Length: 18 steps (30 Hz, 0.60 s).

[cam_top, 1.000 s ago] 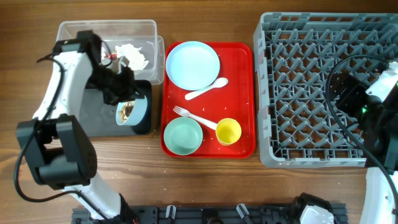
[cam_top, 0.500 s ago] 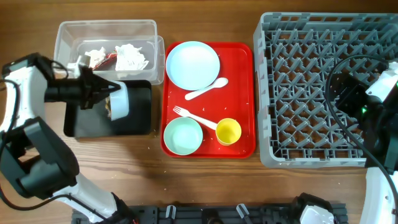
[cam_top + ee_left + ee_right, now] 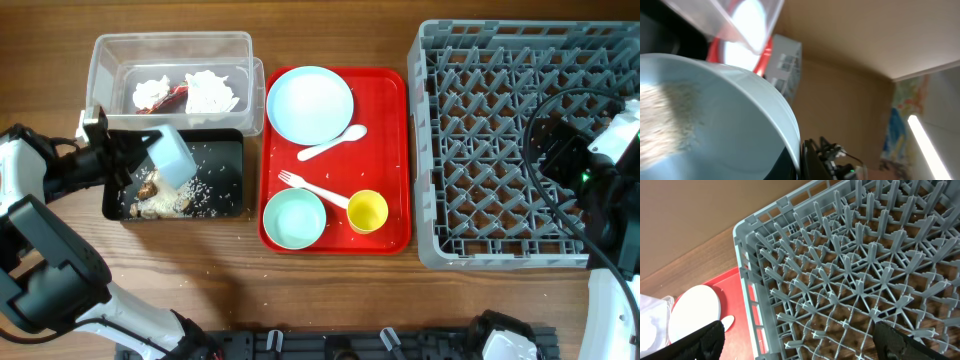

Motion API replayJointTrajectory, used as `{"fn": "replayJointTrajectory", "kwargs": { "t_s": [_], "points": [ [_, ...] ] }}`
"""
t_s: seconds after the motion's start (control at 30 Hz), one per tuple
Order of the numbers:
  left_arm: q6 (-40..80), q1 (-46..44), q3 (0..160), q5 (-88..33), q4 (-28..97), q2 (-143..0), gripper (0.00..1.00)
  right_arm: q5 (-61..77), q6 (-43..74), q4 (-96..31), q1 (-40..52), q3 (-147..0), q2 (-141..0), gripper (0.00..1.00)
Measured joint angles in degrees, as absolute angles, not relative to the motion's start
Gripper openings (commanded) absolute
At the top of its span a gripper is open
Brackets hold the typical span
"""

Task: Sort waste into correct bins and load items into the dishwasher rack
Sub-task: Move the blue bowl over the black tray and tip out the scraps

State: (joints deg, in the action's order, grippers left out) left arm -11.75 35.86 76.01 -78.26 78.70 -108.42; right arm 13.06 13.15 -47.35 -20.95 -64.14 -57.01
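"What's here apart from the job itself?"

"A flat red tray (image 3: 388, 120), about midway between the worktop's left and right edges, its long sides running from the far edge toward the near one. The table (image 3: 330, 295) is brown wood, grain running left to right."

"And along the near edge?"

"A black rail (image 3: 330, 345) with knobs. Beyond the table there's a tan wall with a colourful picture (image 3: 895, 130), and a bright strip light (image 3: 924, 144) just beside it."

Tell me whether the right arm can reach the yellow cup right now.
Probably yes. The right gripper hovers open and empty over the dishwasher rack, and the yellow cup stands uncovered on the red tray, on the side nearest the rack.
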Motion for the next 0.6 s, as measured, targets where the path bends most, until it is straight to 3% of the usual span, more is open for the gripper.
{"fn": "replayJointTrajectory", "kwargs": {
  "t_s": [0.6],
  "points": [
    [-10.0, 35.9, 76.0, -88.1, 85.9, -108.4, 0.04, 13.1, 13.1, -47.6, -20.9, -64.1, -59.1, 0.96]
  ]
}}
